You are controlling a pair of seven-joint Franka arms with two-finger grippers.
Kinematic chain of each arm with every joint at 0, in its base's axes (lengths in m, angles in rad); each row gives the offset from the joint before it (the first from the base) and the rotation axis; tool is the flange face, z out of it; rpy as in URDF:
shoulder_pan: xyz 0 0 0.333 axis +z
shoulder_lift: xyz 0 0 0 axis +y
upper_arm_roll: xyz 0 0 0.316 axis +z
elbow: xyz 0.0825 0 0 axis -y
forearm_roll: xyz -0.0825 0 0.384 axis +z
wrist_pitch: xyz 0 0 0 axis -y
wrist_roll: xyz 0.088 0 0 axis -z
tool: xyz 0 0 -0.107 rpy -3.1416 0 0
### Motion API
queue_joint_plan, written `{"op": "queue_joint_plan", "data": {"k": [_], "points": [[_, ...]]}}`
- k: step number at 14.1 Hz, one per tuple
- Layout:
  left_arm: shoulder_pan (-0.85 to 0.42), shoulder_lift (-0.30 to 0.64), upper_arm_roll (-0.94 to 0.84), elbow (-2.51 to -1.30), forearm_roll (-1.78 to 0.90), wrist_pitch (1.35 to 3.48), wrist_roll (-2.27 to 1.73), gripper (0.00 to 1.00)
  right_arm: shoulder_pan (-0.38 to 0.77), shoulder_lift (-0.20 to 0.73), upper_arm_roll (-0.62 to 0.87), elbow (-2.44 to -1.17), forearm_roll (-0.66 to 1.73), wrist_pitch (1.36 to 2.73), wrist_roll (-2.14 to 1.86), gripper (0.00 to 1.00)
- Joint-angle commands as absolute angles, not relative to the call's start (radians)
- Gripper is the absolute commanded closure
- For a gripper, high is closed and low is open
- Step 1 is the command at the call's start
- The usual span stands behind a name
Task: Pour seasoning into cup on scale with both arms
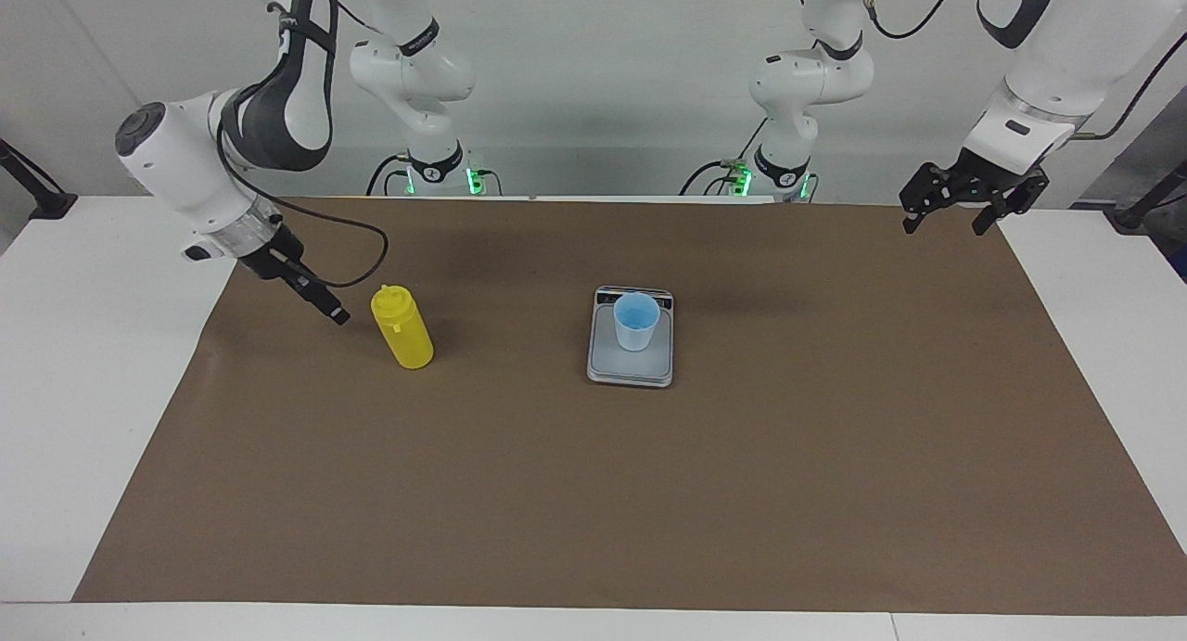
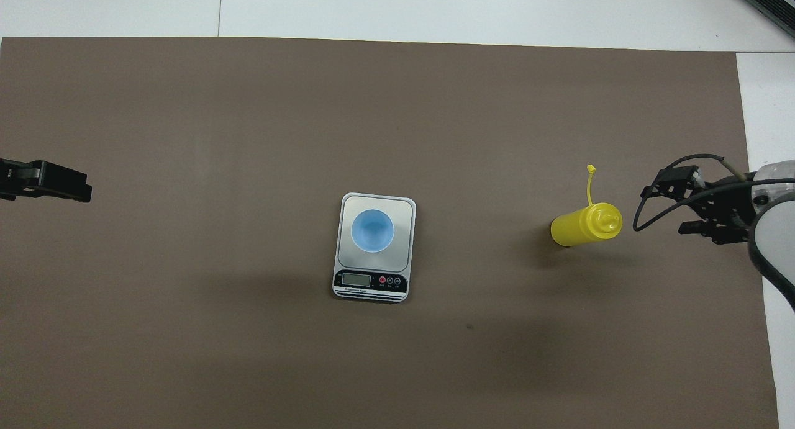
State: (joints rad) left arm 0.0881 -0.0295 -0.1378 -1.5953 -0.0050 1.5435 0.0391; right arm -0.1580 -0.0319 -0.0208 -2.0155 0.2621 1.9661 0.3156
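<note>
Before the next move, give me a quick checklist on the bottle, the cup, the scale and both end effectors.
1. Yellow bottle standing on the brown mat, toward the right arm's end of the table: ok.
2. Bottle free of any grip: ok; the right end effector is beside it, apart, open.
3. Blue cup upright on the scale: ok.
4. Seasoning in the cup: cannot tell.
5. Left end effector open, waiting over the mat's edge at its own end: ok.
6. Bottle's cap off the nozzle, hanging by its strap in the overhead view: ok.
</note>
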Motion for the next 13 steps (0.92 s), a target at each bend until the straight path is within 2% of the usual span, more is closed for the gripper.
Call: {"op": "queue_joint_plan", "data": {"k": [1,5,10,13], "points": [[0.098,-0.044,-0.141,-1.606,0.002,1.534,0.052,0.0,-0.114,-0.051,0.005,-1.938,0.149,1.886,0.241,0.0],[0.098,-0.044,-0.141,-1.606,0.002,1.534,0.052,0.0,0.01,-0.038,0.008,-1.807,0.029,1.815,0.186,0.0],[0.098,-0.044,-0.141,-1.606,0.002,1.534,0.052,0.0,0.055,0.054,0.008,-1.531,-0.021,1.574,0.183,0.0],[0.098,-0.044,-0.141,-1.606,0.002,1.534,0.052,0.0,0.071,0.04,0.008,-1.549,-0.021,1.559,0.128,0.0]]}}
